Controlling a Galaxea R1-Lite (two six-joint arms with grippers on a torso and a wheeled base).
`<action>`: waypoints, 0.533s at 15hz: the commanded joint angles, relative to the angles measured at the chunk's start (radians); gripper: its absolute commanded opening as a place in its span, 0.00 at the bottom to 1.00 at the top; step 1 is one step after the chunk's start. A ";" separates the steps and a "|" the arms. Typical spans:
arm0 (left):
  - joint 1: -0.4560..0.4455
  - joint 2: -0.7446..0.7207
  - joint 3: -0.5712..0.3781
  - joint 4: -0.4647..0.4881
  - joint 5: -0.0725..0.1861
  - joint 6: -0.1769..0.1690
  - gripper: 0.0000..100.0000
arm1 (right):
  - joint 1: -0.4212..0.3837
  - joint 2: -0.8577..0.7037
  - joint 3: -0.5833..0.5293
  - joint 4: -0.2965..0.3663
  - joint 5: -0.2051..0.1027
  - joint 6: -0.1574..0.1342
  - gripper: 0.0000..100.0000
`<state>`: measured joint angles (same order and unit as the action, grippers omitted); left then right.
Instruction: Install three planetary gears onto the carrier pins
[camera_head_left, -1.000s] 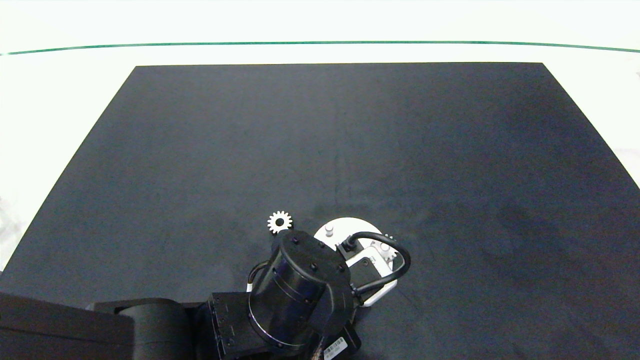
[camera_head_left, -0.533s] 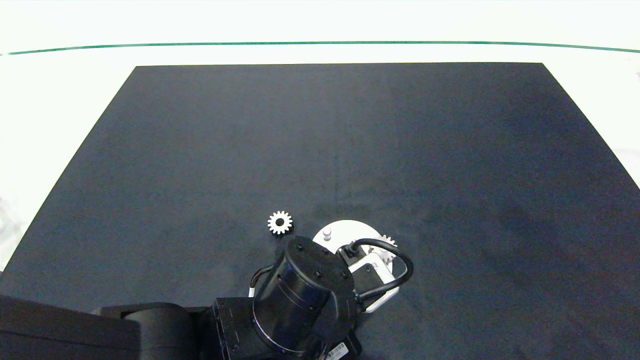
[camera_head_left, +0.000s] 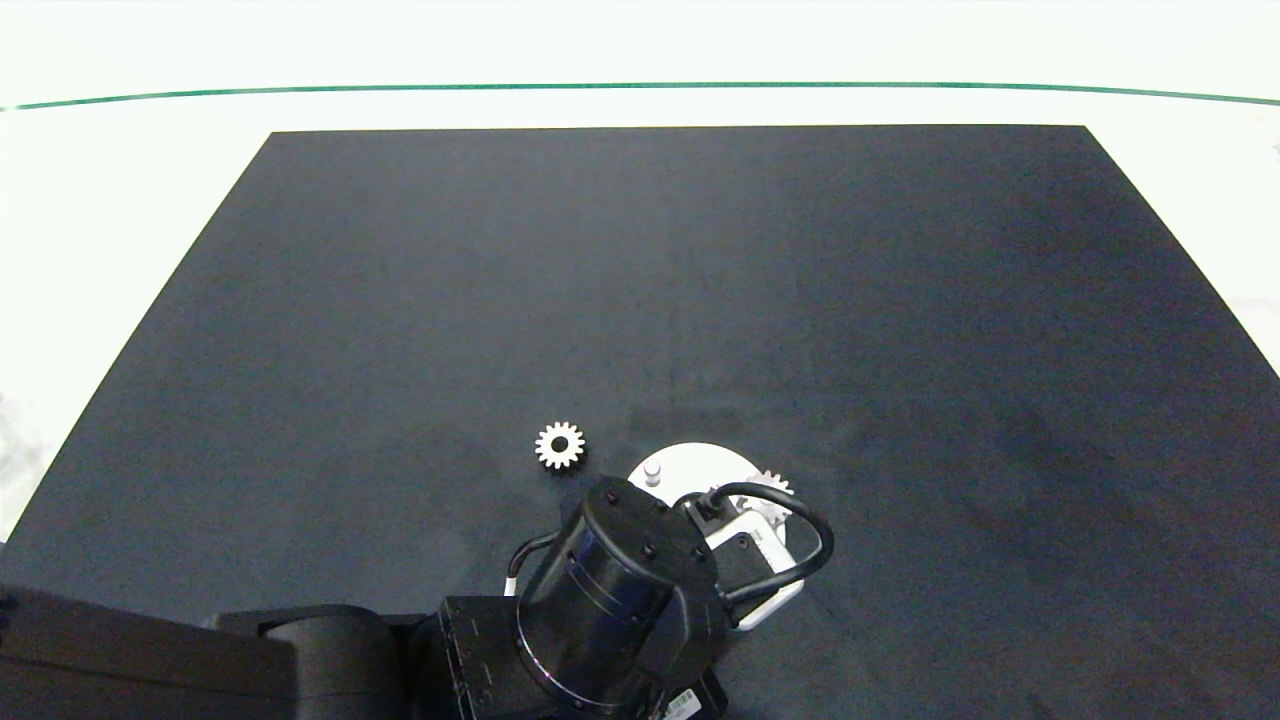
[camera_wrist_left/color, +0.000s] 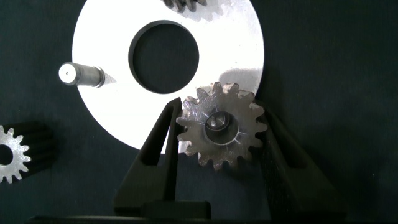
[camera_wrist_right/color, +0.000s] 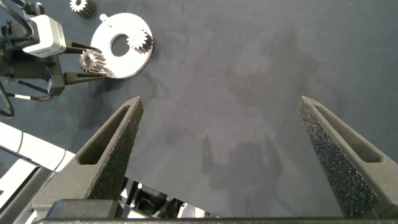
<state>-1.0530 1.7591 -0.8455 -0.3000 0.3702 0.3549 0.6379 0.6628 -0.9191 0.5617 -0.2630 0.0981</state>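
My left gripper (camera_wrist_left/color: 219, 109) is shut on one planetary gear (camera_wrist_left/color: 219, 129); its fingers (camera_wrist_left/color: 155, 152) touch the teeth on both sides. This gear sits at the near rim of the white disc (camera_wrist_left/color: 245, 43), with a carrier pin's top showing in its hole. A second gear (camera_head_left: 770, 488) sits on the disc's right pin. Another carrier pin (camera_wrist_left/color: 81, 73) stands bare. The third gear (camera_head_left: 560, 445) lies loose on the mat left of the disc. My right gripper (camera_wrist_right/color: 221, 155) hangs open high above the mat, outside the head view.
A black mat (camera_head_left: 700, 280) covers the white table (camera_head_left: 120, 200). The left arm (camera_head_left: 600, 600) comes in from the near left and hides the disc's near half in the head view. Bare mat spreads far and right of the disc.
The left arm has shifted slightly toward the near edge and to the right. The loose gear stayed put.
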 joint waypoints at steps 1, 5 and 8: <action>-0.001 -0.006 -0.010 -0.002 0.001 0.006 0.25 | 0.000 0.000 0.000 0.003 -0.002 0.006 1.00; -0.004 -0.007 -0.007 -0.001 0.003 0.007 0.25 | 0.000 0.000 0.000 0.003 -0.002 0.008 1.00; -0.002 -0.006 -0.003 -0.001 0.003 0.013 0.25 | 0.000 0.000 0.002 0.003 0.001 0.008 1.00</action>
<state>-1.0564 1.7555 -0.8504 -0.2981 0.3694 0.3651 0.6383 0.6619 -0.9187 0.5617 -0.2617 0.1053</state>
